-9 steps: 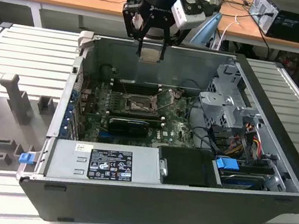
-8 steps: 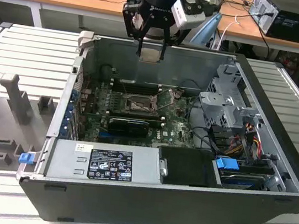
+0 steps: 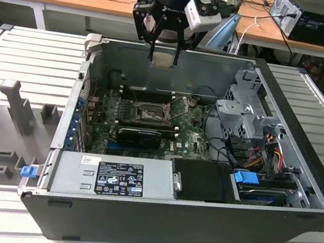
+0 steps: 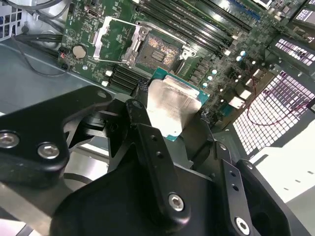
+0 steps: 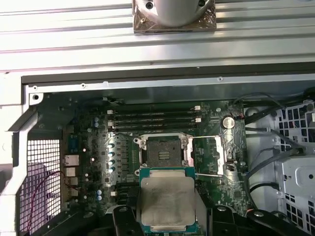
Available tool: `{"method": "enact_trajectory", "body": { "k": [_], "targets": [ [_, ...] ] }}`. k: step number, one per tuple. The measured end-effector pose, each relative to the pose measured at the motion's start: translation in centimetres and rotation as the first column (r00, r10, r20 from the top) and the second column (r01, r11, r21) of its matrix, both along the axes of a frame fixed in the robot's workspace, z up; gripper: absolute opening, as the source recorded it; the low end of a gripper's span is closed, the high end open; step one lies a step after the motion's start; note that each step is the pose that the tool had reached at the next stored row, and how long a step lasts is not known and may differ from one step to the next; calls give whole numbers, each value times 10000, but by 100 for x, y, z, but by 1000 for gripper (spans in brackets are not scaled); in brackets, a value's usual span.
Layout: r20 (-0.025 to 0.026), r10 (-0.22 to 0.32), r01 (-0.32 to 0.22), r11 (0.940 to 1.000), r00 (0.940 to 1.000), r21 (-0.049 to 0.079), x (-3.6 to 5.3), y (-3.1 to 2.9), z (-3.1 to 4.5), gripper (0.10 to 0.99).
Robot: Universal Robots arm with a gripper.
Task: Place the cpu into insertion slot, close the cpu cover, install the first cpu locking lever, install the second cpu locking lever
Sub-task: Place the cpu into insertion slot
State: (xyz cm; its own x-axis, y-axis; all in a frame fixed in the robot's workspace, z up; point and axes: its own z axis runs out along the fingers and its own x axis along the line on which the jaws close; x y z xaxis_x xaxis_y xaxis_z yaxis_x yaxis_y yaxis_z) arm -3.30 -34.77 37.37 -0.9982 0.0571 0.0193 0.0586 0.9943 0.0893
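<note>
My gripper [image 3: 163,54] hangs over the board in the open computer case, shut on the cpu [image 3: 162,60]. The cpu [image 4: 173,109] is a flat square chip with a silvery top and a green edge, held by two opposite sides between black fingers [image 4: 141,91]. It is well above the green board, apart from it. In the first wrist view the cpu [image 5: 167,199] sits just beside the insertion slot [image 5: 163,152], which lies bare and dark. The cpu cover [image 5: 215,155] is swung open to one side of the slot [image 4: 158,51]. The slot [image 3: 149,115] is mid-board.
The case's metal walls [image 3: 175,69] ring the board. A drive cage [image 3: 251,113] and cables [image 3: 267,148] stand at the exterior view's right, a power supply [image 3: 115,178] at the front. Long black memory slots [image 5: 152,118] run beside the socket. A grey moulded tray [image 3: 4,129] lies left of the case.
</note>
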Motion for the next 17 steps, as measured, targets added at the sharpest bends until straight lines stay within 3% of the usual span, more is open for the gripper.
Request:
{"method": "enact_trajectory", "body": {
  "k": [13, 17],
  "targets": [
    [0, -211, 211, 9998, 9998, -1, 0, 0, -27, 529],
    [0, -510, 510, 9987, 9987, 0, 0, 0, -29, 529]
  ]
}}
